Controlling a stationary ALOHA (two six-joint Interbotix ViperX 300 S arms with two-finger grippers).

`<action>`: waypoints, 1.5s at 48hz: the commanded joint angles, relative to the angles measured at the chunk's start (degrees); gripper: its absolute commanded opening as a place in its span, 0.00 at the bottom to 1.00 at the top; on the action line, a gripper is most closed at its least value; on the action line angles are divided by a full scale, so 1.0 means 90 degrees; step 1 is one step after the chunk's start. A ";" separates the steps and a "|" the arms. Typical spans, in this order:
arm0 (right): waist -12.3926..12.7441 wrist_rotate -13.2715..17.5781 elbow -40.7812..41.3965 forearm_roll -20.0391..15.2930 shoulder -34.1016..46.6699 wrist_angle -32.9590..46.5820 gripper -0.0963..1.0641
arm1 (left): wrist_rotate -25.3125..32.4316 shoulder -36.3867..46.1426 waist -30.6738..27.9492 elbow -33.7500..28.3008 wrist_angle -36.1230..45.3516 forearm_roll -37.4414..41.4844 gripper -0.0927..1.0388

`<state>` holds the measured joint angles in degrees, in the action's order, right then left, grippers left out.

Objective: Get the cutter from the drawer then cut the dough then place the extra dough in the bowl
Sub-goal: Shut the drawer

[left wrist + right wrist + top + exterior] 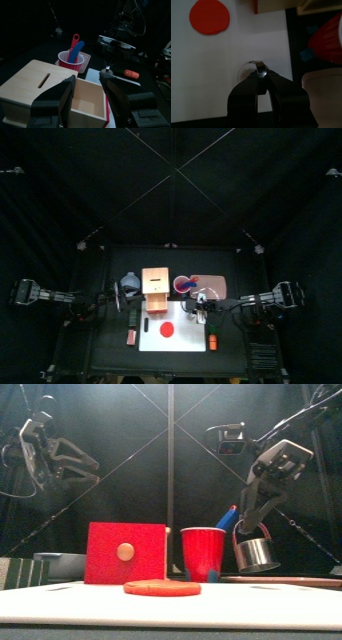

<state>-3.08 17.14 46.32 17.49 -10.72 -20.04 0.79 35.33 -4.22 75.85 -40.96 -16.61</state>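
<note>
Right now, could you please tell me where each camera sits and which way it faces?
Top: high above, looking down at the white board; both arms enter from the sides.
Front: table-edge level, facing the dough; right pincer holds the cutter.
Left wrist: over the wooden box, drawer open; left pincer open.
Right wrist: above the board, looking down; right pincer shut on the cutter's handle.
Shared: front and left wrist both show the red cup.

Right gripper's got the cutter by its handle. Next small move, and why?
Probably swing the right gripper toward the dough until the cutter hangs over it: the cutter is held off to the side, and the dough lies uncut on the white board.
</note>
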 commanded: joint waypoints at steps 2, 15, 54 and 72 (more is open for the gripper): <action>-0.0078 0.0010 -0.0068 0.0146 -0.0010 0.0059 0.61 | 0.0000 -0.0010 -0.0068 -0.0176 -0.0020 -0.0029 0.80; -0.0312 0.0020 -0.0127 0.0020 -0.0010 -0.0049 0.76 | 0.0010 -0.0010 -0.0156 -0.0195 -0.0020 -0.0088 0.80; -0.0342 -0.0029 -0.2178 0.0635 0.1660 0.0791 0.68 | 0.0039 -0.2441 -0.3486 -0.3584 0.3877 0.1631 0.63; -0.0566 -0.0029 -0.2959 0.0244 0.2637 0.0908 0.41 | 0.0596 -0.4268 -0.3555 -0.5977 0.7061 0.2930 0.50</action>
<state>-8.09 16.96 21.97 20.65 13.18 -12.30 4.39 -1.32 -36.04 26.02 19.60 9.58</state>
